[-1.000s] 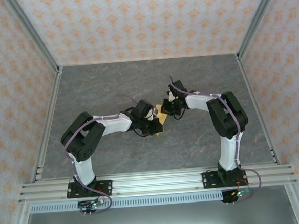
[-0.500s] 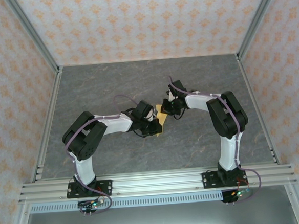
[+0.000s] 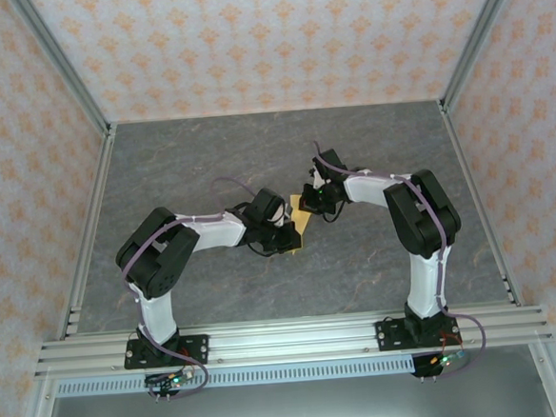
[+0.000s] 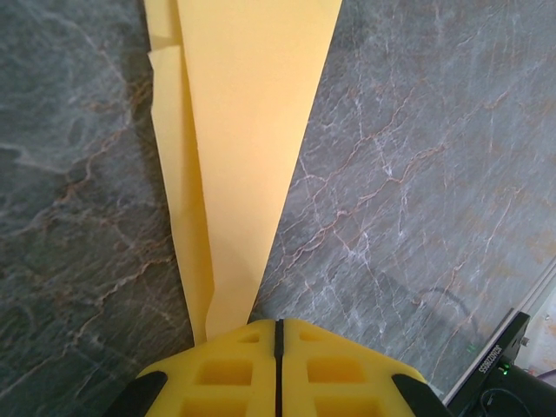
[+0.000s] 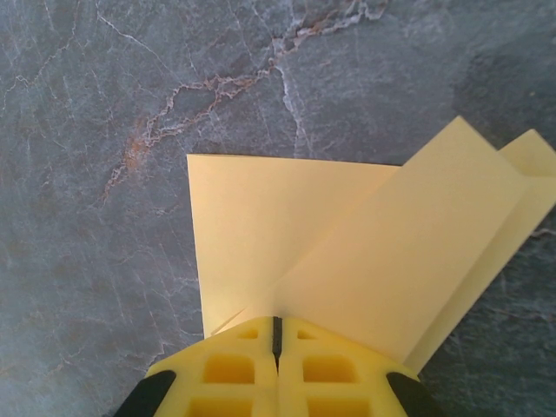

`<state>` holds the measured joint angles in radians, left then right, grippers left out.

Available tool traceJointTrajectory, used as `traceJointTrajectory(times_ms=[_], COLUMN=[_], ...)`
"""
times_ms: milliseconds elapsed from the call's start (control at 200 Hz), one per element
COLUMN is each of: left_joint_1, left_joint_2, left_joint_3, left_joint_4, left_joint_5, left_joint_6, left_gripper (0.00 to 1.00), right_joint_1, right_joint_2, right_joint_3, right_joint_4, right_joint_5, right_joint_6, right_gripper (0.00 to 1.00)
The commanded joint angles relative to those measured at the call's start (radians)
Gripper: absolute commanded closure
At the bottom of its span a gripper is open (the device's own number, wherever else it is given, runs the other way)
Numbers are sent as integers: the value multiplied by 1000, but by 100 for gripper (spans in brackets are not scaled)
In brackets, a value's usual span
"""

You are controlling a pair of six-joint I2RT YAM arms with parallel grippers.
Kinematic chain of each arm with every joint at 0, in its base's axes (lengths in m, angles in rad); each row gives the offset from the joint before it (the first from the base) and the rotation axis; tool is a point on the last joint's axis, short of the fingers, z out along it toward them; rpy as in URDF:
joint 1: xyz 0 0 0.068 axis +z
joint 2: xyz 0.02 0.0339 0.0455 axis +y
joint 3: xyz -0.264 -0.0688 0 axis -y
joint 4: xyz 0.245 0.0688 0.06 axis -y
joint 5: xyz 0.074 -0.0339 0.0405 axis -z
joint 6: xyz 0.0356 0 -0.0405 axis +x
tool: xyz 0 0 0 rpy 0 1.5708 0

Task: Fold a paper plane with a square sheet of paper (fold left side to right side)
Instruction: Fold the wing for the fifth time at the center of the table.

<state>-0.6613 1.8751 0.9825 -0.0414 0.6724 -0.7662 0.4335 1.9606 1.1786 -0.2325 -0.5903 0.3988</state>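
Paper point(image 3: 301, 216) sat near the middle of the table point(image 3: 208, 156), and you had it pinched from both sides. Your left gripper point(image 4: 278, 334) had its jaws pressed together, with the narrow end of a long, tapering fold running in between them. Your right gripper point(image 5: 276, 330) was likewise closed tight, on the edge of a wider part where layered flaps overlapped.

That table was a grey, marble-look surface with pale veins and a few rusty streaks. Walls point(image 3: 276, 42) papered in a pale orange flower pattern stood round three sides of the table, with slanting metal posts point(image 3: 58, 62) at its far corners and a ribbed metal rail point(image 3: 296, 336) along its near edge, where both arm bases were bolted.

From above the table, you could see little of the paper: the two wrists covered most of it and left a small yellow patch between them. At the left wrist, the sheet ran off the top of the picture, and its tip was lost behind the yellow fingers point(image 4: 226, 373). At the right wrist, the near edge of the fold was hidden behind the fingers too. Whether the paper lay flat on the table or hung just above it, I could not tell. A dark object point(image 4: 499, 369) with a green light showed at the lower right of the left wrist view, cut off by the frame and too partial to identify.
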Motion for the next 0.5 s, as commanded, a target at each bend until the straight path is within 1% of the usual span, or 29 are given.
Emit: traceJointTrajectory(times_ms=[0,495], left_joint_1=[-6,-8], left_joint_2=[28,15], left_joint_3=[-24,-88], left_joint_4=[-2,-8], left_joint_5=[-13,-10], left_joint_6=[-11,-15], left_gripper=[94,94], right_joint_1=[2,1], right_joint_2=[58,64], right_joint_3=[-7,7], right_joint_4=[-85,-106], right_joint_5=[115,121], right_joint_6=[-18,-17], right_gripper=[99,99])
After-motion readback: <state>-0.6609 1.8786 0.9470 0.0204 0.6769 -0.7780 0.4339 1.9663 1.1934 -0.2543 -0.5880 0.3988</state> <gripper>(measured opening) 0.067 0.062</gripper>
